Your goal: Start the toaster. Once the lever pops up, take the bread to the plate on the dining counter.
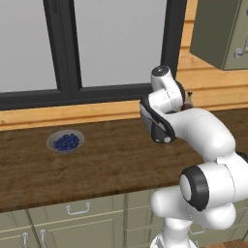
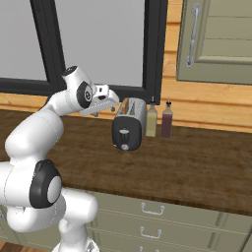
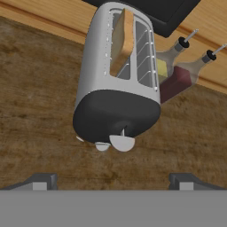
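The toaster [image 2: 129,125] is a small silver-grey box standing on the wooden counter under the window. In the hand view the toaster [image 3: 116,95] fills the middle, with its round lever knob [image 3: 122,142] low on the dark front face. A tan slice of bread [image 3: 123,39] stands upright in one slot and its top edge pokes out of the toaster as bread [image 2: 125,105]. My gripper [image 2: 114,101] hovers open just left of the toaster's top, touching nothing. Both fingertips [image 3: 42,180] show wide apart. The plate and the dining counter are out of view.
Two bottles, one yellowish [image 2: 151,121] and one dark red [image 2: 167,121], stand just to the right of the toaster. A grey bowl of blueberries [image 1: 65,141] sits far left on the counter [image 2: 197,167]. A wall cabinet [image 2: 216,39] hangs above on the right.
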Available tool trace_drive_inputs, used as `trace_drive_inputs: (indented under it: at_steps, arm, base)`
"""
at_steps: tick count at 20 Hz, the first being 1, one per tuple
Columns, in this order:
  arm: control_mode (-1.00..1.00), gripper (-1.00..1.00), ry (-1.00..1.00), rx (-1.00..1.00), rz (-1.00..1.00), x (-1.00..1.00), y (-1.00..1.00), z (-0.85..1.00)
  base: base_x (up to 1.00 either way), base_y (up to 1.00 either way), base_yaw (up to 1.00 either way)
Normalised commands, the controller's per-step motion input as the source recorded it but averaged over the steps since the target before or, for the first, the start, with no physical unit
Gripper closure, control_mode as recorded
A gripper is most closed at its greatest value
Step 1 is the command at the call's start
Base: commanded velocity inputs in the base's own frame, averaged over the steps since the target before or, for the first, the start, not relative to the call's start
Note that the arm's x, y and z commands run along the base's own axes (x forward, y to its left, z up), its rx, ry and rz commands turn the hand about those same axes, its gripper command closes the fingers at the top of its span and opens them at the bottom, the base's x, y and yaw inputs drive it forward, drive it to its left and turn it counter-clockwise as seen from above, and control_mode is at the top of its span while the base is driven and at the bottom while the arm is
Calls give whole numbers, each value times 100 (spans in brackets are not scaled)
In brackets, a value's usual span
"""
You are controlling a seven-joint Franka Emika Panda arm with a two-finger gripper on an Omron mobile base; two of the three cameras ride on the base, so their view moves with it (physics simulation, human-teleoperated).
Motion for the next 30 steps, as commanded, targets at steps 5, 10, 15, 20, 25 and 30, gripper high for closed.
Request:
trace_drive_inputs:
  at_steps: [5,10,15,20,25,30]
  arm:
    - [-100,-100,0,0,0,0,0,0]
    - [-100,-100,0,0,0,0,0,0]
    - [-100,-100,0,0,0,0,0,5]
    - [-100,-100,0,4,0,12,-1,13]
    - [-100,-100,0,20,-3,27,-7,26]
    - [-100,-100,1,13,-4,39,-4,17]
  base:
    - [0,0,0]
    - [0,0,0]
    - [0,0,0]
    - [0,0,0]
    - [0,0,0]
    - [0,0,0]
